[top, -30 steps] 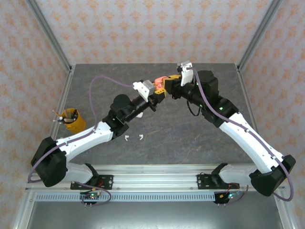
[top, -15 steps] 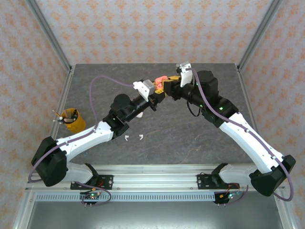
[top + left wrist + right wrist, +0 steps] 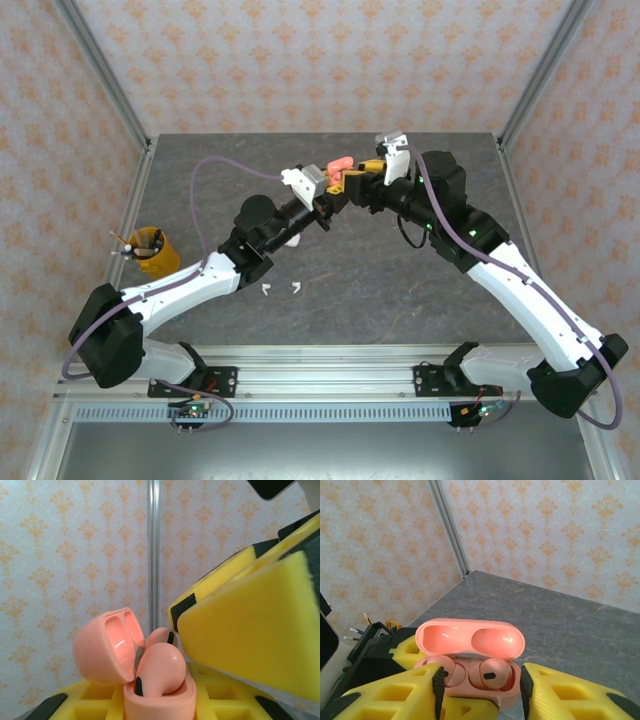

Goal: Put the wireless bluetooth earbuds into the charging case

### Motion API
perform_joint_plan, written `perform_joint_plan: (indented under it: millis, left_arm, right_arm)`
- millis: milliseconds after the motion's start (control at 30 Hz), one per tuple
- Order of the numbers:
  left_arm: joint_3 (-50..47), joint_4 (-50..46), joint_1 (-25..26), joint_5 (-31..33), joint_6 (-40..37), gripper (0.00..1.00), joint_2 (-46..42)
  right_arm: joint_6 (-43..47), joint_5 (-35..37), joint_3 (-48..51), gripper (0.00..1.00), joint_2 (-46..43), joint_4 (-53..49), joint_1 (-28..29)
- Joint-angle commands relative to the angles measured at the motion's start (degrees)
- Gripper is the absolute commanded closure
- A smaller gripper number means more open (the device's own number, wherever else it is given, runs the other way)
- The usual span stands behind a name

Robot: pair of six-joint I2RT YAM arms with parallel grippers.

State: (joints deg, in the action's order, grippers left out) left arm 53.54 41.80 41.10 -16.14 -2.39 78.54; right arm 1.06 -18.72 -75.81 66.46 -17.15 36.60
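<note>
Held above the grey surface, the open coral-pink charging case stays clamped in the left fingers as the right fingers spread apart and draw back from it. Both coral-pink earbuds now appear seated in their wells, though one is half hidden; that pair looks done, while two white earbuds lie on the surface, awaiting pickup.

No writing, label or number is legible on anything here.
</note>
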Motion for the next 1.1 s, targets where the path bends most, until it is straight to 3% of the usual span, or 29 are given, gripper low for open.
perform_joint_plan:
  millis: [0,233,467,700,1067]
  left_arm:
    - [1.7,3.0,-0.5,-0.7,0.9,1.0,0.0]
    - [1.4,3.3,-0.5,-0.8,1.2,1.0,0.1]
    - [0.4,3.6,-0.5,-0.6,1.1,1.0,-0.1]
    - [-1.7,4.4,-0.5,-1.4,0.9,1.0,-0.4]
    - [-2.9,2.5,-0.5,-6.5,0.9,1.0,0.0]
  right_arm:
    - [-0.2,1.7,-2.1,0.45,-1.1,-0.1,0.1]
    - [-3.1,3.0,-4.4,0.28,-0.8,1.9,0.0]
    - [-7.9,7.3,-8.4,0.25,0.3,1.4,-0.6]
    - [-9.3,10.9,-22.2,0.31,10.6,-16.4,-2.1]
    - [-9.7,4.1,-49.0,0.45,31.7,-42.0,-5.8]
